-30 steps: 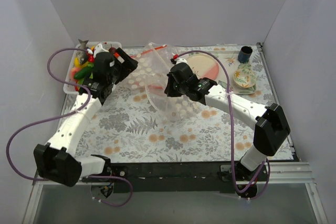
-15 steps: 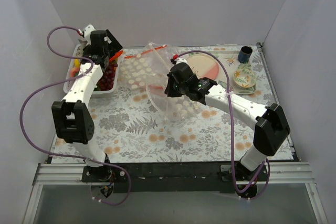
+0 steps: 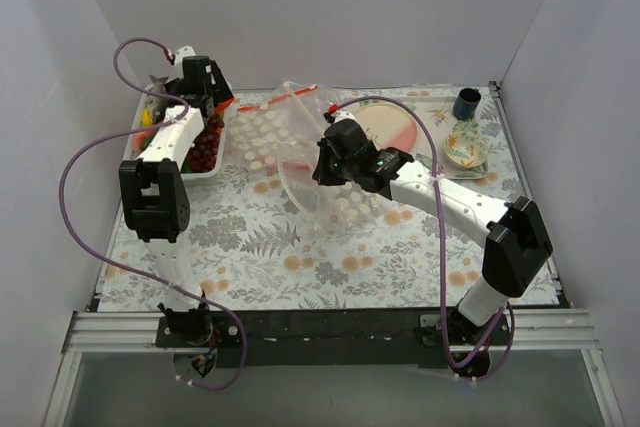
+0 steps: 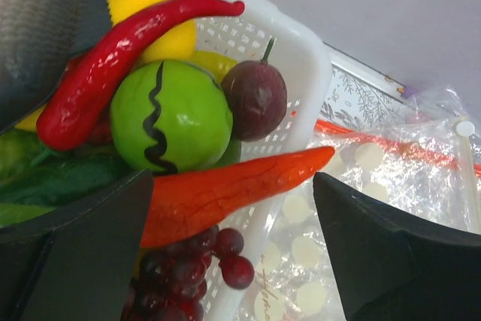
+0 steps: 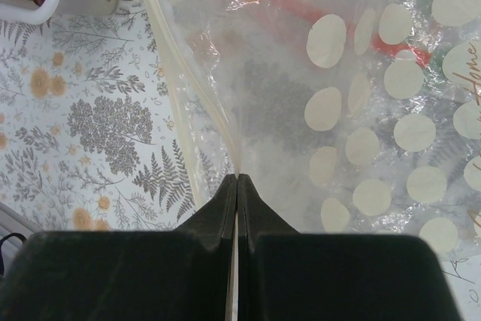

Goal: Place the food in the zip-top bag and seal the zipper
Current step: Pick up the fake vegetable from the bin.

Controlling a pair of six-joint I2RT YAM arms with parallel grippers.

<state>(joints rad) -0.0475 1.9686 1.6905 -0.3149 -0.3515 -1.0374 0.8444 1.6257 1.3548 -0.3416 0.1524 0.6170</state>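
Surface (image 3: pixel 300 247) under a grey-and-orange floral cloth, widest thing in view. On its middle, toward the far side, crinkly transparent plastic zip-top bag (image 3: pixel 262 137) with white polka dots, one side raised off the cloth. Just left of the bag, at the far left, white slatted plastic basket (image 3: pixel 205 175) heaped with toy food. At the far right, round pink-and-cream plate (image 3: pixel 392 125), patterned bowl (image 3: pixel 466 149) and dark blue cup (image 3: pixel 466 103).

Right end effector (image 5: pixel 237 180) at the bag's near-right side, fingers pressed together, pinching a clear edge of the plastic. Left end effector (image 4: pixel 231 186) above the basket's right rim, fingers spread wide, gripping nothing.

Inside the basket, between and beyond those spread fingers:
- round green toy fruit (image 4: pixel 169 114) with a black wavy line
- long orange chilli (image 4: pixel 263 174), tip reaching past the rim toward the bag
- curved red chilli (image 4: pixel 113 58) resting on the green round
- yellow round (image 4: pixel 154 13) beyond it
- dark purple round (image 4: pixel 255 99) with a thin stem, touching the green one
- purple grapes (image 4: pixel 188 276) under the orange chilli

Thin red zipper (image 4: pixel 398 146) along the bag's far mouth edge; sealed or not, cannot tell.
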